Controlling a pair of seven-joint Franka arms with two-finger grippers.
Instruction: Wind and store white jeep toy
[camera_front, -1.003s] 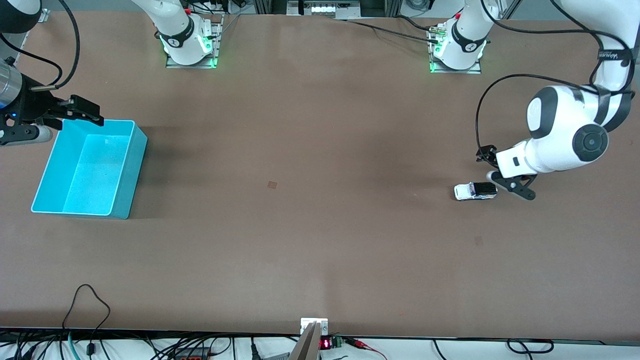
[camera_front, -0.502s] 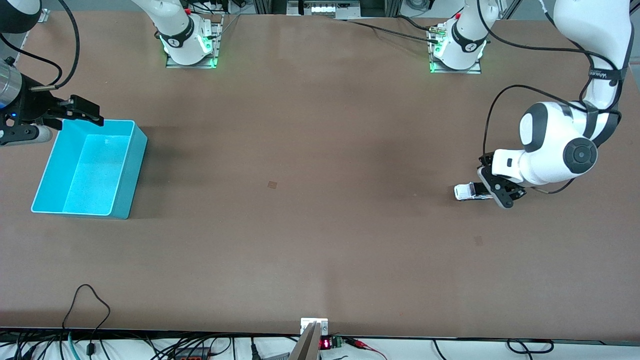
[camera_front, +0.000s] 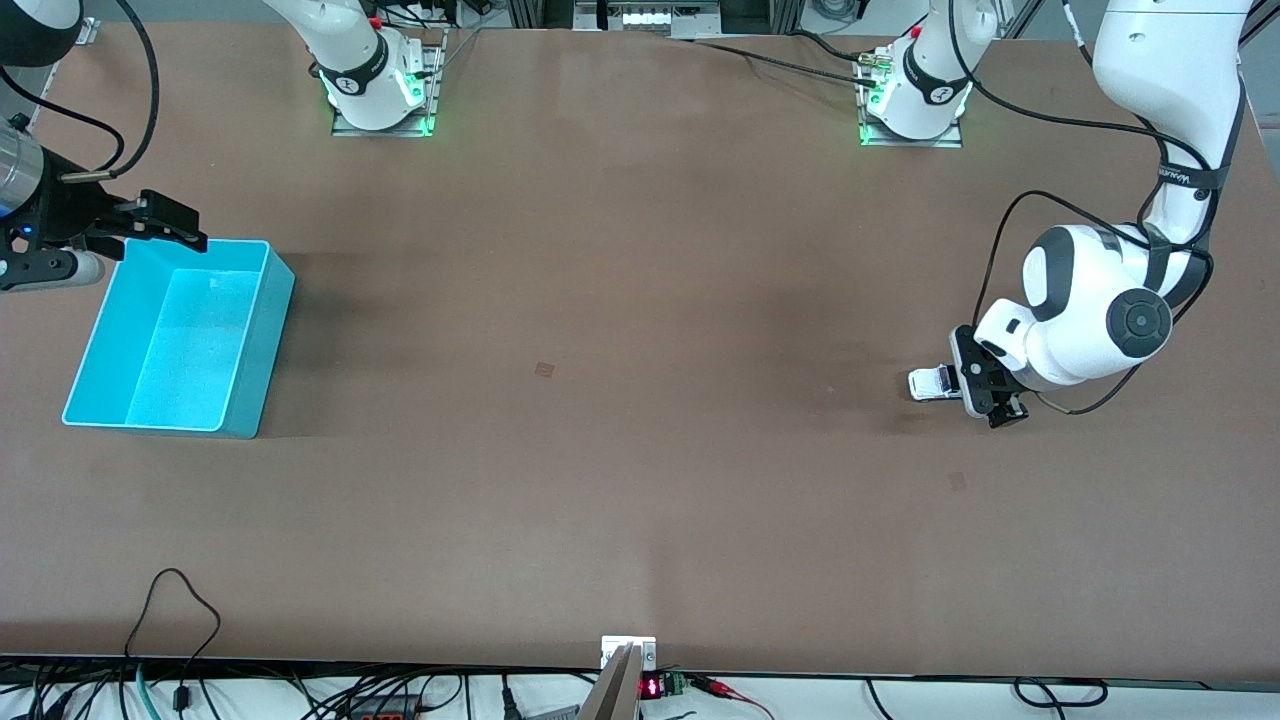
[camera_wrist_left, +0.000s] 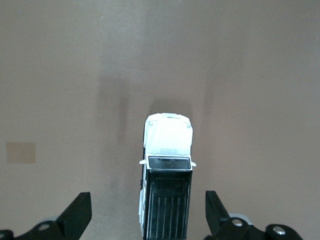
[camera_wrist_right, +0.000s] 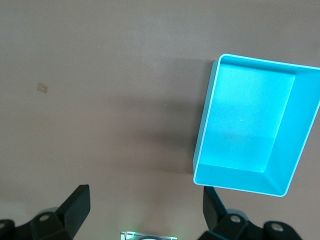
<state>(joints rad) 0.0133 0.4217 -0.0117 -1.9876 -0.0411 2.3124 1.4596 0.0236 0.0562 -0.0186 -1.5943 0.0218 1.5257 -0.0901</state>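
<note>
So the white jeep toy (camera_front: 930, 383) is sitting on the brown table (camera_front: 620, 450) out toward the left arm's end, wheels down, resting flat. From the front view only its white hood end pokes out, because the left gripper (camera_front: 984, 390) is right over its black rear section. The left wrist view is way clearer: the jeep (camera_wrist_left: 166, 175) is lined up between the two black fingers (camera_wrist_left: 76, 215), white hood pointing away from the gripper, black ribbed roof closest to the camera. The fingers are spread wide with table showing on either side of the car, so nothing is touching it and nothing is gripped. Can't tell how high the fingertips are off the table from these views.

The cyan bin (camera_front: 180, 335) is way over at the right arm's end of the table, well apart from the jeep, and there's nothing in it. The right gripper (camera_front: 165, 222) hangs above the bin's corner on the side toward the robot bases, and that arm is just waiting there. In the right wrist view its fingers (camera_wrist_right: 75, 205) are spread apart too, holding nothing, with the bin (camera_wrist_right: 300, 85) in sight below.

There's also a small darker square patch (camera_front: 544, 369) on the table roughly midway between bin and jeep, plus another faint patch (camera_front: 957, 481) nearer the front camera than the jeep.
</note>
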